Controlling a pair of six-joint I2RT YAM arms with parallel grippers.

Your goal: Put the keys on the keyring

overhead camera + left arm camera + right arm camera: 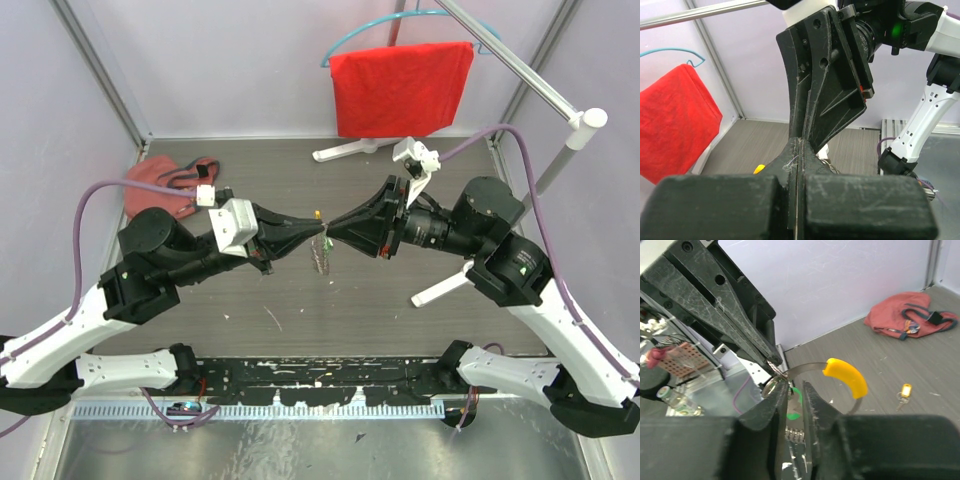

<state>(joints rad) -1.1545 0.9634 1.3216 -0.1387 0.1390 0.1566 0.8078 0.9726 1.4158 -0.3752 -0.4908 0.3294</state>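
Note:
My two grippers meet tip to tip above the middle of the table. My left gripper [312, 231] [799, 142] is shut on the thin metal band of the keyring [810, 369]. The keyring's orange segment [845, 376] curves out to the right; part of the ring hangs below the tips [320, 255]. My right gripper [336, 226] [796, 386] is opening at the green-headed key [796, 401], whose toothed blade shows between the jaws, right at the ring. A small gold-yellow key [904, 391] lies on the table further off.
A red cloth pouch with cords [165, 180] [907, 315] lies at the back left. A red cloth [400, 88] hangs on a hanger from a white stand [350, 150] at the back. A white stand foot [445, 285] lies under my right arm.

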